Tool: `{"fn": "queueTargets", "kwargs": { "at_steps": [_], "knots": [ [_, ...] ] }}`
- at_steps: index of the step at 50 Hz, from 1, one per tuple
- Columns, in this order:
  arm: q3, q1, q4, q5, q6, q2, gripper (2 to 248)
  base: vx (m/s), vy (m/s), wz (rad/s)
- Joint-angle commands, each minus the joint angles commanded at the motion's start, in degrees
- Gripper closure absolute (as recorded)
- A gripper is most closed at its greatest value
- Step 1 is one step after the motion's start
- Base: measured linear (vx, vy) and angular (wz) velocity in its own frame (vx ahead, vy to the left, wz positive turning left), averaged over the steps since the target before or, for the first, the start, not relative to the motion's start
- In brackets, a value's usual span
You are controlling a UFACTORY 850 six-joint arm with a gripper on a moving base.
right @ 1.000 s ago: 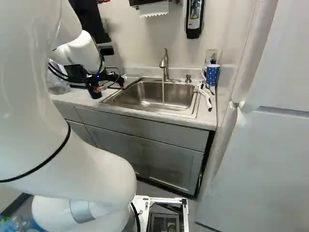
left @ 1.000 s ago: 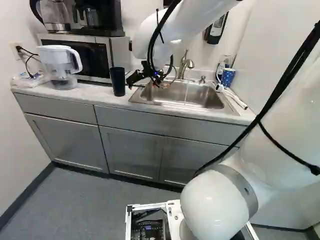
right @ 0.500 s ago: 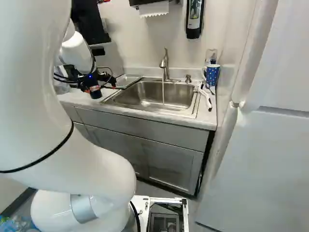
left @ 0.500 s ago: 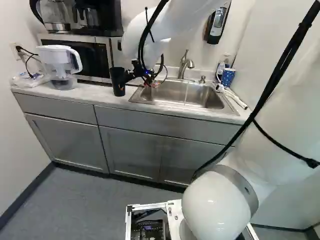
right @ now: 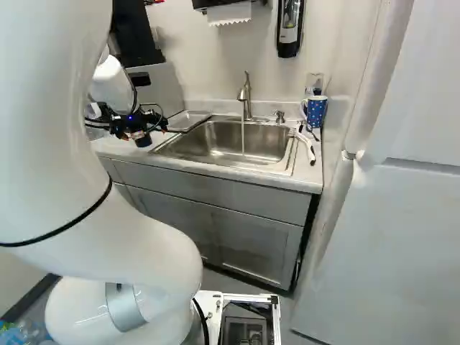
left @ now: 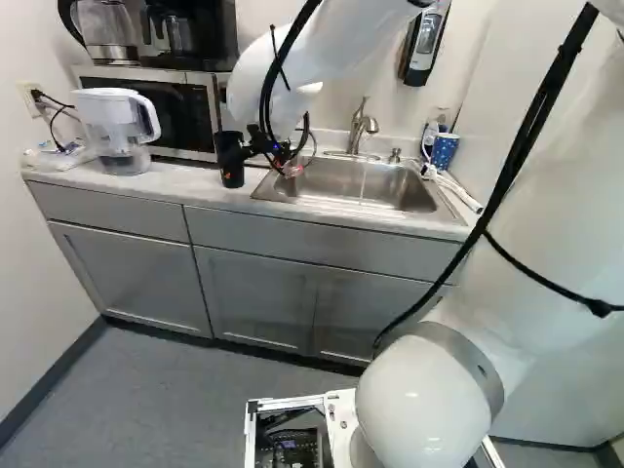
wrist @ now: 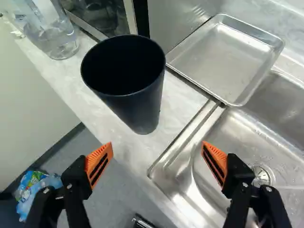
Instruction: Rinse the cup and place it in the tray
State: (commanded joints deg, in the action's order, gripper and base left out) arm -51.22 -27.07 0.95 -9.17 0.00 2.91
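Observation:
My gripper [right: 148, 132] is beside the dark cup [right: 144, 141] at the left of the right base view. In the wrist view the gripper [wrist: 157, 149] stands wide open, its orange pads apart with nothing between them. Ahead of the fingers the empty-looking cup [wrist: 148, 105] stands upright on the counter, beside the sink's rim. The shallow metal tray [wrist: 221, 59] lies beyond the cup, at the sink's far corner. Water runs from the faucet [right: 245, 97] into the sink [right: 215, 144].
A microwave [left: 180, 115] stands behind the cup, with a water pitcher [left: 119, 127] beside it. At the sink's other side are a blue dotted mug [right: 316, 111] and a white-handled brush [right: 307, 147]. A soap dispenser [left: 422, 47] hangs on the wall.
The arm's wrist has shifted to the left in the left base view, the gripper swinging round beside the cup. The base and the cup have stayed put.

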Motion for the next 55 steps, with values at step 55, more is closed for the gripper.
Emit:
{"fn": "queueTargets", "kwargs": {
  "at_steps": [55],
  "knots": [
    [4.4,-2.9,0.0,21.3,0.0,-3.0,3,0.0,0.0,0.0]
  ]
}}
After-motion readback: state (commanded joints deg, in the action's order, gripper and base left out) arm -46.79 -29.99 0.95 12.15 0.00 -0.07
